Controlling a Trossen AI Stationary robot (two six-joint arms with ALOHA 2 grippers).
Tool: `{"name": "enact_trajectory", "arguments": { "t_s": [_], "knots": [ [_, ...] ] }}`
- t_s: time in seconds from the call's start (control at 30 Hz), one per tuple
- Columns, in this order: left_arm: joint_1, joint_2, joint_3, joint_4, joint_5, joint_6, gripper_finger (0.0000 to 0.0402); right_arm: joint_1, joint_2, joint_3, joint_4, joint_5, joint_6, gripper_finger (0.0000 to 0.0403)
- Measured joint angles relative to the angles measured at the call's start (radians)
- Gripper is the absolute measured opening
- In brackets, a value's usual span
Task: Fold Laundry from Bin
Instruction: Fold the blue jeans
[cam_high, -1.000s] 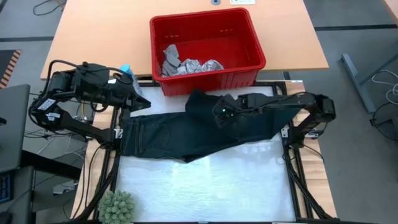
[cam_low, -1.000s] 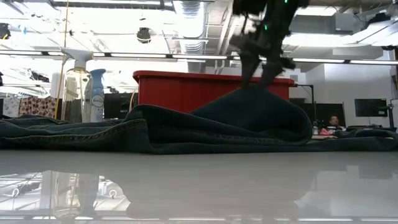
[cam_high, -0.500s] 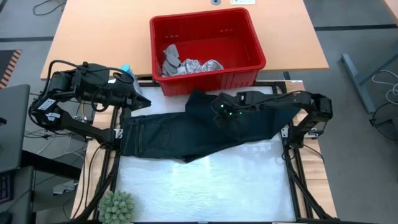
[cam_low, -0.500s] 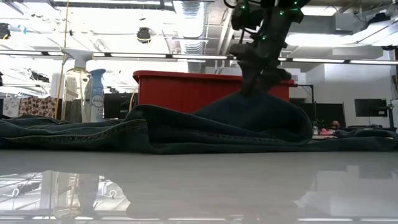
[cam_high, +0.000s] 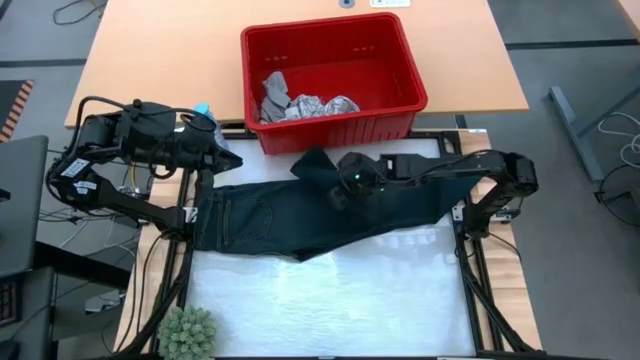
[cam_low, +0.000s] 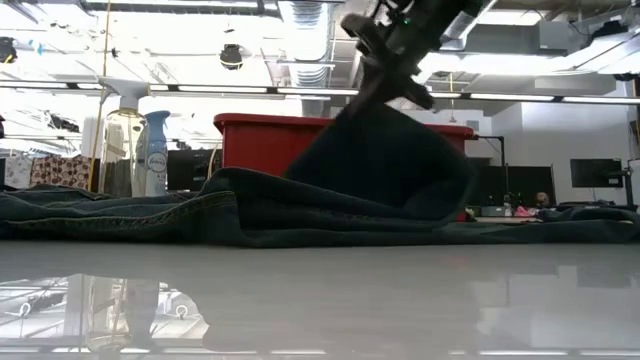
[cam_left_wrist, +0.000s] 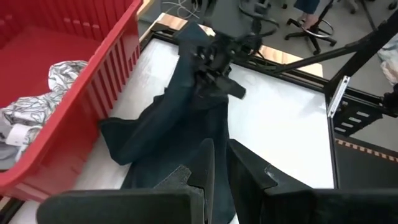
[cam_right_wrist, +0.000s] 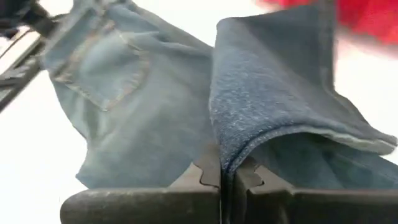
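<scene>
The right tool (cam_high: 340, 181) is clamped tight on a raised fold of the dark trousers (cam_high: 270, 215), which lie spread on the desk (cam_high: 330, 290) just before the red bin (cam_high: 335, 120). The left tool (cam_high: 222, 163) hangs empty above the trousers' waist end.

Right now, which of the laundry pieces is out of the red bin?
The dark navy long trousers, spread on the table and pinched by the right gripper; the grey and leaf-print cloths lie inside.
</scene>
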Motion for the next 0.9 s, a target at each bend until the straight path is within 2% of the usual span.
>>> {"name": "enact_trajectory", "arguments": {
  "t_s": [0.1, 0.27, 0.43, 0.5, 0.67, 0.9],
  "knots": [
    [0.0, 0.009, 0.001, 0.0, 0.0, -0.028, 0.0032, 0.029, 0.051, 0.0, 0.035, -0.012, -0.032, 0.0023],
    [-0.001, 0.037, 0.0, -0.001, 0.001, -0.06, 0.0032, 0.067, 0.166, 0.001, 0.123, -0.102, -0.045, 0.0056],
    [-0.004, 0.088, 0.0, -0.003, 0.011, -0.062, 0.0032, 0.09, 0.264, -0.001, 0.152, -0.16, -0.072, 0.0065],
    [-0.008, 0.104, 0.0, -0.007, 0.028, -0.063, 0.0032, 0.101, 0.265, 0.0, 0.172, -0.157, -0.119, 0.0067],
    [-0.035, 0.159, 0.0, -0.003, 0.056, -0.061, 0.0032, 0.122, 0.245, 0.0, 0.097, -0.153, -0.262, 0.0086],
    [-0.069, 0.164, 0.0, 0.046, 0.056, -0.089, 0.0032, 0.119, 0.145, 0.0, 0.07, -0.134, -0.259, 0.0172]
  ]
}}
